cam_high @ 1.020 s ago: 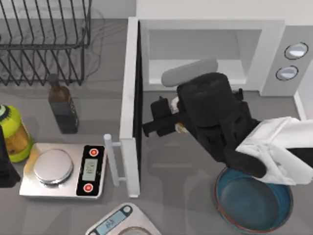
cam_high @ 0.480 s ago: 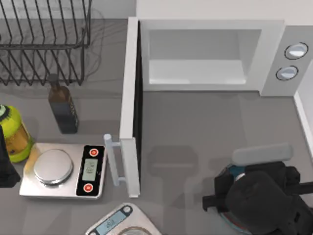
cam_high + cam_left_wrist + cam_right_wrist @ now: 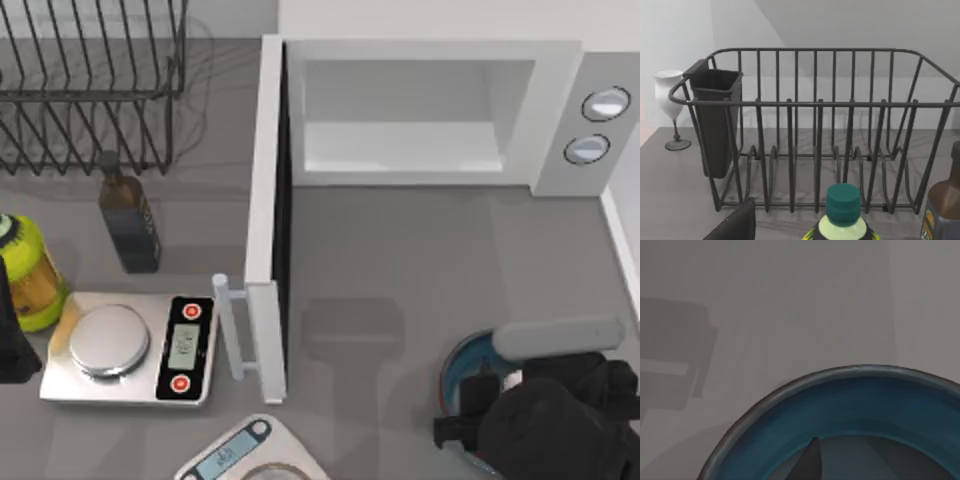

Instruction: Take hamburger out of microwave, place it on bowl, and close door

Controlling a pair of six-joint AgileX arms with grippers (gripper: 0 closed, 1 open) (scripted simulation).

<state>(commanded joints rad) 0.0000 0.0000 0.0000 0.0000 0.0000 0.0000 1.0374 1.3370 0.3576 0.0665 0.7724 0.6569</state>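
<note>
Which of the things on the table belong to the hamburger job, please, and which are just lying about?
Job:
microwave, cavity bare
door, standing open
bowl, beneath the right gripper

Lying about:
dish rack
dark bottle
green-capped bottle
two scales
white goblet

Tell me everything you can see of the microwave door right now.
The door is a tall white flat panel with a dark inner edge, swung fully open at the left side of the microwave and standing edge-on in the top view. A white bar handle projects toward the scale. Nothing touches it; the right pincer is over the bowl.
</note>
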